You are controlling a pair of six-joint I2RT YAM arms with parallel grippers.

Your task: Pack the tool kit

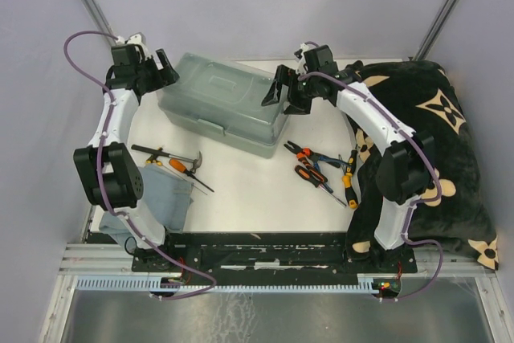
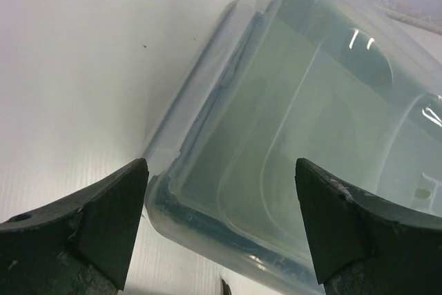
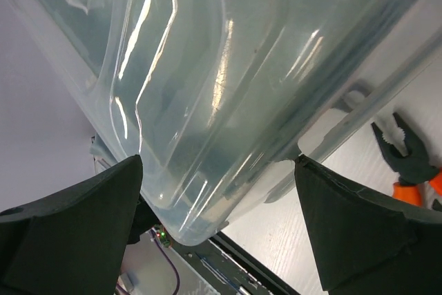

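Observation:
The pale grey-green toolbox (image 1: 221, 102) lies with its translucent lid shut at the back of the white table. My left gripper (image 1: 169, 70) hangs open at the box's left end; in its wrist view the fingers (image 2: 110, 219) straddle a corner of the toolbox (image 2: 311, 101) with gaps on both sides. My right gripper (image 1: 283, 98) is open at the right end, its fingers (image 3: 345, 233) either side of a toolbox (image 3: 228, 67) corner. A small hammer (image 1: 173, 154) and an orange screwdriver (image 1: 181, 166) lie front left. Pliers (image 1: 309, 154) and screwdrivers (image 1: 309, 176) lie front right.
A folded grey-blue cloth (image 1: 165, 190) sits by the left arm's base, just in front of the hammer. A black blanket with beige flower marks (image 1: 434, 134) is heaped along the table's right side, behind the right arm. Grey walls close in at the back and sides.

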